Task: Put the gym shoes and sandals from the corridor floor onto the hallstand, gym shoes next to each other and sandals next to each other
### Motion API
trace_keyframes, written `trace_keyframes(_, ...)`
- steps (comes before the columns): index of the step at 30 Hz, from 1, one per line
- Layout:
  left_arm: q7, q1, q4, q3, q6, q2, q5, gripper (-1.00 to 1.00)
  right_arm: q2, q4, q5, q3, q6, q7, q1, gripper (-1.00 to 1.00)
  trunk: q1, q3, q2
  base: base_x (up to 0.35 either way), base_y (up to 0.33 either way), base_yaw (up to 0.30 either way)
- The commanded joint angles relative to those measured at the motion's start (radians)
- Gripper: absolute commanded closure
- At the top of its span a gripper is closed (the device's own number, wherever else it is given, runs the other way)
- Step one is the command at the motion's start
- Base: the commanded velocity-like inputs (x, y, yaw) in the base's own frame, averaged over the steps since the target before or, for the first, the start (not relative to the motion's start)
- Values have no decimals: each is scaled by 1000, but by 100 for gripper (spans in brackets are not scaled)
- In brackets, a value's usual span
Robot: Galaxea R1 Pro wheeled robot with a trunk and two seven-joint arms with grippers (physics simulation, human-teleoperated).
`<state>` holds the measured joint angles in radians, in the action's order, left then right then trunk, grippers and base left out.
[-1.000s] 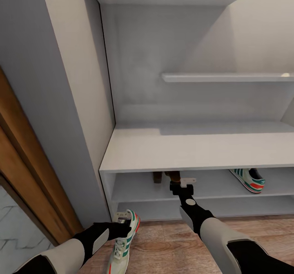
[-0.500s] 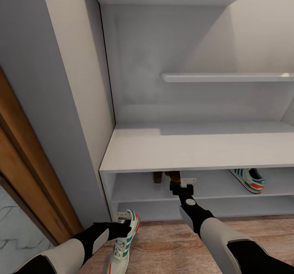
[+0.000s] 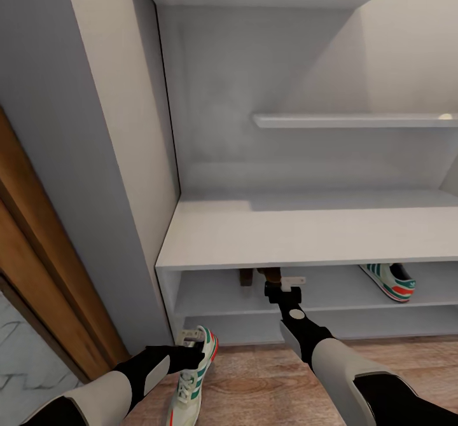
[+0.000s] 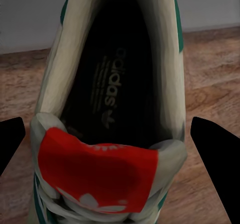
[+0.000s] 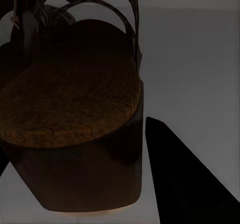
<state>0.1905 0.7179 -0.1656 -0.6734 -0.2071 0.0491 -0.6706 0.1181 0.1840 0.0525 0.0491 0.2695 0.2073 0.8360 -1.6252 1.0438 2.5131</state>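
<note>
One gym shoe (image 3: 194,375) is held above the corridor floor (image 3: 267,381) at the foot of the hallstand (image 3: 305,235). My left gripper (image 3: 189,343) holds it by the ankle opening. In the left wrist view the gym shoe (image 4: 112,108) sits between widely spread fingers (image 4: 215,154), and this gripper is closed on it. The other gym shoe (image 3: 389,281) rests on the upper low shelf at the right. My right gripper (image 3: 287,284) reaches into that shelf and is shut on a sandal (image 3: 273,275); its heel (image 5: 75,134) presses against one finger (image 5: 185,174). A second sandal (image 3: 245,276) stands just left of it.
A tall grey side panel (image 3: 95,159) and a wooden door frame (image 3: 38,267) close off the left. The hallstand's broad top overhangs the low shelves, and a wall shelf (image 3: 356,121) hangs above. Open wood flooring lies between my arms.
The view has shifted very slightly. Neither arm nor any shoe has visibly moved.
</note>
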Motion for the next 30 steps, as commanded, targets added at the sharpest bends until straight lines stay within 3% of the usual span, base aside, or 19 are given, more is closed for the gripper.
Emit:
trace_keyframes(1,0,0,0,0,0,0,0,100,0,0,-2,0,1,-2,0,100,0,0,0,16,11,0)
trace_keyframes(30,0,0,0,0,0,1,0,100,0,0,-2,0,1,-2,0,100,0,0,0,22,1,0)
